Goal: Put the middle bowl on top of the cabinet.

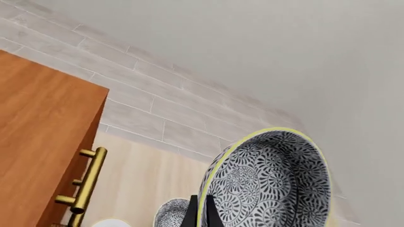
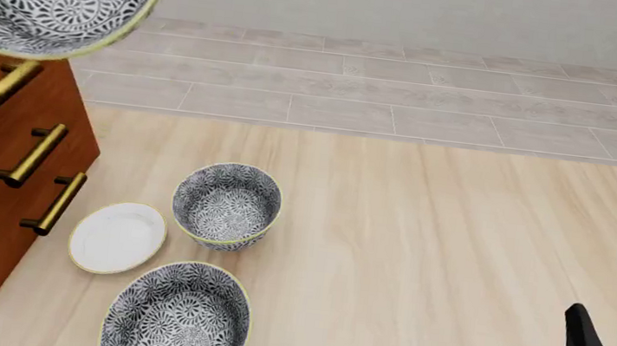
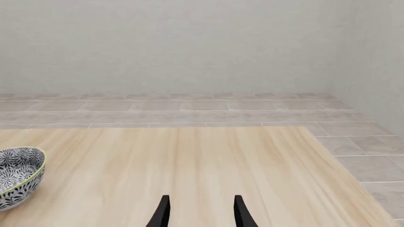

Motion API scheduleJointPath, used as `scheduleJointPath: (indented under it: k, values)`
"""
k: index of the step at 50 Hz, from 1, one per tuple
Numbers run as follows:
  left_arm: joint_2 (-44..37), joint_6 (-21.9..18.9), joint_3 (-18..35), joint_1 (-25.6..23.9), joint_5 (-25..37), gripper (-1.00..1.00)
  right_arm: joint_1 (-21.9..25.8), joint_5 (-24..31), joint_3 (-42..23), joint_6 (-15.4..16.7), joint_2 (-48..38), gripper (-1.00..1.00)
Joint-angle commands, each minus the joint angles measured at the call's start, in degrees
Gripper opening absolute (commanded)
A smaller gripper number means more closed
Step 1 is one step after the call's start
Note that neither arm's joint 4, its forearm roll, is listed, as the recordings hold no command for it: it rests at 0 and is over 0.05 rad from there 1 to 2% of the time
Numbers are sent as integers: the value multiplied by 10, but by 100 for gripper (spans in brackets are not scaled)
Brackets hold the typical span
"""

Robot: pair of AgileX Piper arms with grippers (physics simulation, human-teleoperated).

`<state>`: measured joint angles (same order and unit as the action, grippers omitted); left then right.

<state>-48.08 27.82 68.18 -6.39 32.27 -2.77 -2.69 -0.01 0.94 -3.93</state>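
Front view high above the table (image 2: 416, 255), looking forward and down, left wrist view close behind a tilted bowl (image 1: 271, 182) beside the cabinet (image 1: 44, 142), right wrist view low, facing the far wall, all sharing the table

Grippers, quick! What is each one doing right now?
Left gripper: shut on the bowl, pinching its rim, up by the cabinet.
Right gripper: open, holding nothing.
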Motion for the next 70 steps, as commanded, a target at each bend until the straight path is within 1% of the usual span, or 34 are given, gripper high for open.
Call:
scheduleJointPath:
  k: [1,5,8,9,10,14,26,36,46,53,54,56,57,59,61,70]
  values:
    - [-5,10,25,49,17,-100,1,-7,0,0,-8,100]
    - [-10,16,33,68,24,-100,0,-10,0,0,-11,100]
    - [-11,28,35,87,26,-100,0,-11,0,0,-12,100]
    - [-11,28,35,87,26,-100,0,-11,0,0,-12,100]
    - [-14,28,40,99,32,-100,0,-13,0,1,-15,100]
    - [-21,33,44,118,35,-100,1,-11,0,1,-13,100]
    - [-31,72,56,148,43,-100,0,0,0,0,-2,100]
    - [-47,74,65,178,42,-100,-1,-7,0,0,-11,100]
    - [-63,92,70,202,47,-100,-1,-8,0,1,-11,100]
    - [-67,100,77,209,50,-100,-1,-5,0,1,-9,100]
    - [-69,104,76,219,51,-100,-1,-4,0,1,-8,100]
    - [-71,106,81,220,53,-100,-1,-5,0,1,-10,100]
    - [-76,110,83,233,54,-100,-1,-7,0,1,-11,100]
    - [-77,113,83,234,54,-100,-1,-9,0,1,-13,100]
    - [-85,121,83,253,53,-100,-1,-8,0,1,-12,100]
    - [-99,139,80,276,47,-100,-1,-3,0,1,-7,100]
